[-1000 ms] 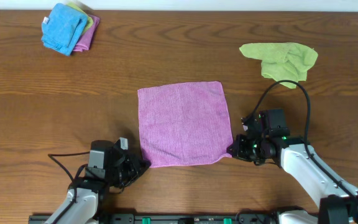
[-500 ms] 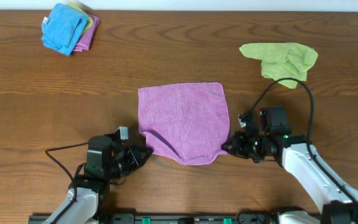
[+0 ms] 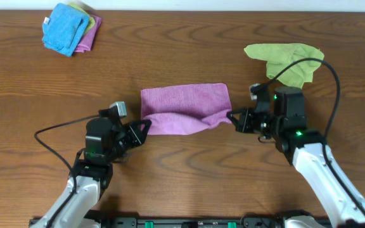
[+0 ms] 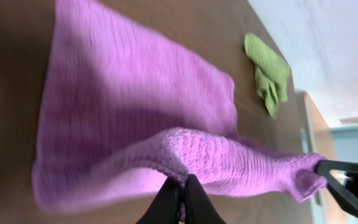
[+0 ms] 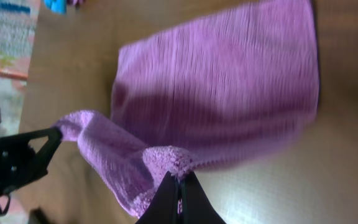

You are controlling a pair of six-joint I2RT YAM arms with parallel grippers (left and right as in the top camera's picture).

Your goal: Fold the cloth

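Observation:
The pinkish-purple cloth (image 3: 184, 106) lies in the middle of the table, its near half lifted and carried over toward the far edge. My left gripper (image 3: 146, 123) is shut on the cloth's near left corner (image 4: 185, 155). My right gripper (image 3: 230, 116) is shut on the near right corner (image 5: 166, 157). Both corners hang above the table, with the near edge sagging between them. The far half of the cloth rests flat. The cloth fills both wrist views (image 4: 135, 93) (image 5: 229, 81). A white tag is visible on the blue cloth.
A lime-green cloth (image 3: 286, 61) lies crumpled at the far right, also seen in the left wrist view (image 4: 267, 71). A folded stack with a bright blue cloth (image 3: 66, 28) on top sits at the far left corner.
Both grippers have lifted the cloth's near corners and moved them away from the front edge toward the far edge. The flat square has become a half-folded shape.

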